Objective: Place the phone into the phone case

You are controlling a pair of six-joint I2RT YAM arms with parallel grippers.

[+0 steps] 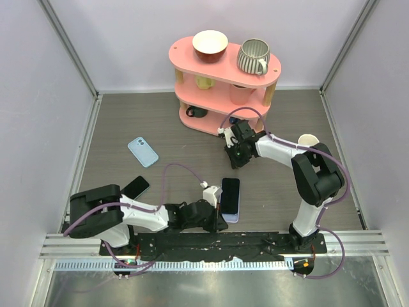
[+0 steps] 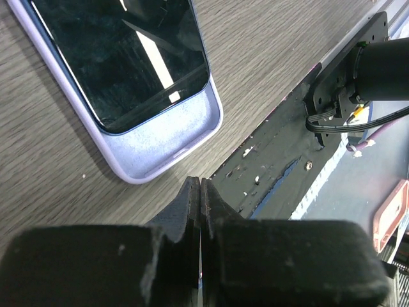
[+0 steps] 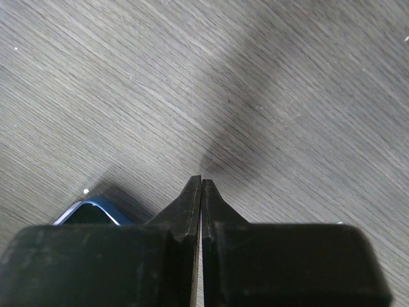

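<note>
Left wrist view: the phone [image 2: 121, 57] lies in the lilac phone case [image 2: 166, 144] on the counter [image 2: 268, 51], one end of the case bare. Both the left tool [image 2: 200, 192] and right tool [image 3: 202, 192] are clenched on nothing.

The phone [image 1: 230, 190] is black, the phone case [image 2: 167, 142] lilac, the shelf [image 1: 184, 52] pink, the mug [image 1: 253, 56] grey-and-white striped (table [image 1: 128, 115]: grey wood grain).

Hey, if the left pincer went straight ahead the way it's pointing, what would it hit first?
Probably the uncovered end of the lilac phone case, just ahead of the shut left pincer; the phone lies further in. Its height above the table is unclear.
</note>
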